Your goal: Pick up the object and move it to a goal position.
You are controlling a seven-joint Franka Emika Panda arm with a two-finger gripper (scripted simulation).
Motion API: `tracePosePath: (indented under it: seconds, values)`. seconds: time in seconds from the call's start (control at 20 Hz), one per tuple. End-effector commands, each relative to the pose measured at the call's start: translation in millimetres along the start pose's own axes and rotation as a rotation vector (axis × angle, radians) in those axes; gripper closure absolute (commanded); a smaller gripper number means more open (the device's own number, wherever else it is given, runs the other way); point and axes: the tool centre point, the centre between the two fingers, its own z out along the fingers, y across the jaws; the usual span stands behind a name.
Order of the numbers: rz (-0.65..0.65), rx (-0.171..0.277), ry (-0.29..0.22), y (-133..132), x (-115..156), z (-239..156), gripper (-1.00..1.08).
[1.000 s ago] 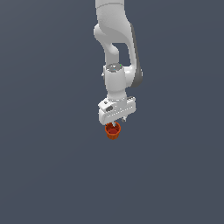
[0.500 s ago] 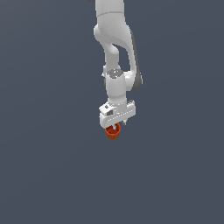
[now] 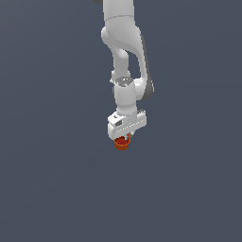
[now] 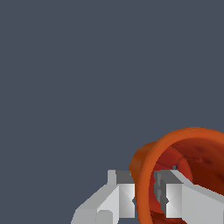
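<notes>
We see our gripper [image 3: 124, 137] pinching the orange-red cup [image 3: 123, 143] by its rim, one finger [image 4: 175, 192] inside and one outside the wall, beneath the white arm [image 3: 124, 56].

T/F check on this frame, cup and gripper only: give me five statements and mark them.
1. The gripper points downward with the cup at its tip. True.
2. The fingers pinch the cup's wall, one outside and one inside the rim. True.
3. The cup is blue. False: it is orange-red with a darker red inside.
4. The cup is wider than the white gripper body. False: in the exterior view it is narrower than the gripper above it.
5. The gripper is open with nothing between the fingers. False: the wrist view shows the cup wall between them.
</notes>
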Motion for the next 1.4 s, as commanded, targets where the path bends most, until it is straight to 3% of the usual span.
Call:
tracePosePath:
  seconds: [0.0, 0.7, 1.35]
  values:
    - [-0.001, 0.0, 0.0, -0.3, 0.3, 0.1, 1.08]
    - [0.0, -0.001, 0.0, 10.0, -3.6, -13.9, 1.08]
    - [-0.003, -0.002, -0.001, 61.4, -21.7, -88.9, 1.08]
